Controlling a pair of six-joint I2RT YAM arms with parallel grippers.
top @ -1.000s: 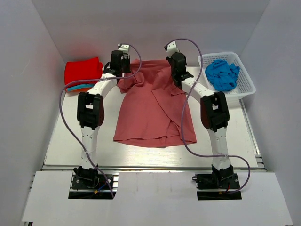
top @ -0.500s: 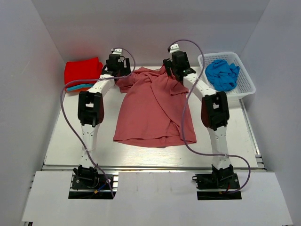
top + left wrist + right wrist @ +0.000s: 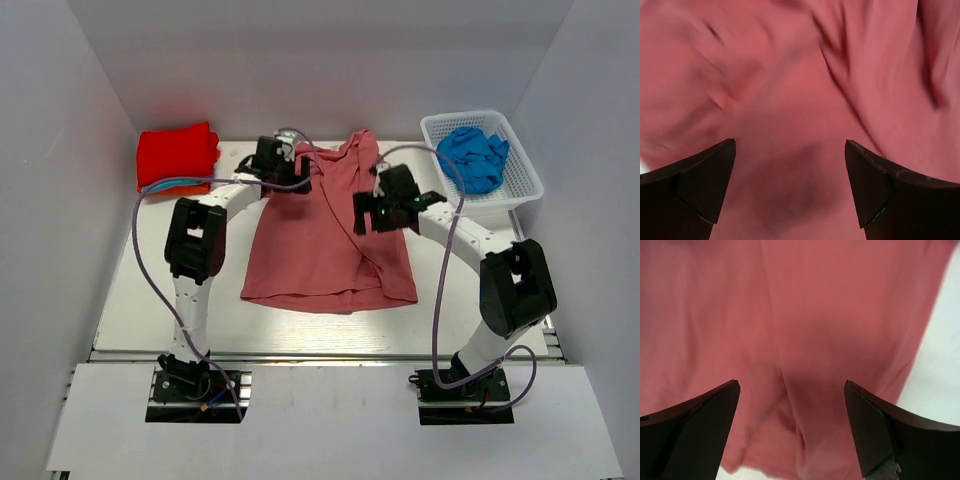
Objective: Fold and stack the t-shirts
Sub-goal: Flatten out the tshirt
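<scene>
A dusty rose-red t-shirt (image 3: 325,255) lies in the middle of the table, hem toward me, its upper part bunched and creased (image 3: 345,160). My left gripper (image 3: 298,172) hovers over the shirt's upper left, open, with only rose cloth (image 3: 790,75) beneath its black fingers (image 3: 700,180). My right gripper (image 3: 364,215) is open over the shirt's right half, and a lengthwise fold (image 3: 790,390) runs between its fingers (image 3: 875,425). Neither gripper holds anything. A folded bright red shirt (image 3: 178,152) rests at the back left on turquoise and orange edges (image 3: 165,187). A bright blue shirt (image 3: 474,156) lies crumpled.
The blue shirt sits in a white lattice basket (image 3: 526,182) at the back right. White walls close in the table on three sides. Purple cables loop from both arms over the table's left and right. Bare tabletop (image 3: 940,390) shows beside the shirt's right edge.
Both grippers have opened and let go of the shirt's top. Both arms swung inward and toward me over the shirt, whose upper part now lies bunched.
</scene>
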